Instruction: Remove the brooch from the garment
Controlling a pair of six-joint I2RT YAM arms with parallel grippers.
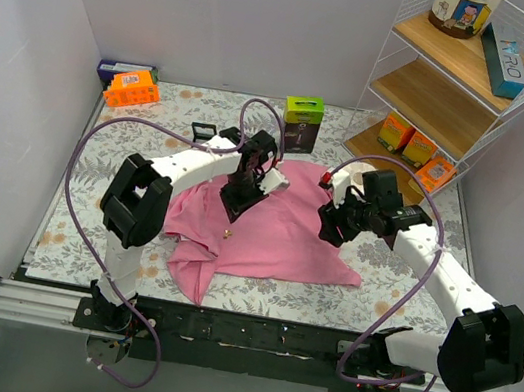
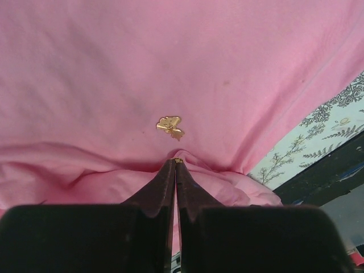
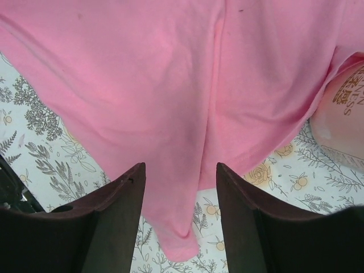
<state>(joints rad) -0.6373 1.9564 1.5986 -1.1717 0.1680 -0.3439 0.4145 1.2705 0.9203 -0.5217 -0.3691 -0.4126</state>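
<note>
Table cover [image 1: 74, 224]: floral, spread under everything.
Shelf rack [image 1: 441, 101]: far right corner, wire and wood, not part of the task.
Garment [image 1: 284, 246]: big pink cloth, rumpled, mid-table between the two arms, one tail trailing toward the near edge.
Left gripper [image 2: 175, 165]: held above the middle of the garment, fingers [image 2: 162, 190] pressed together with no gap, tips holding a small gold piece (looks like a pinch of metal, not of fabric).
Right gripper [image 3: 179, 170]: over the right-hand edge of the garment, fingers [image 3: 122, 199] spread wide, nothing between them, pink cloth and floral cover visible in the gap below.
Green box [image 1: 303, 112], orange box [image 1: 131, 90]: back of table, well apart from the work.
Brooch [image 2: 170, 127]: small gold butterfly, lying flat on the garment just beyond the left fingertips, not touching them; in the top view a tiny gold speck [image 1: 226, 234] near the left-centre of the cloth.
Done so far: small gold piece held above the cloth beside the pin, second arm close by and ready.
Left to do: nearly all of it; brooch not yet gripped, not yet unpinned, not yet lifted clear.
Progress call: early, setup stage only.
</note>
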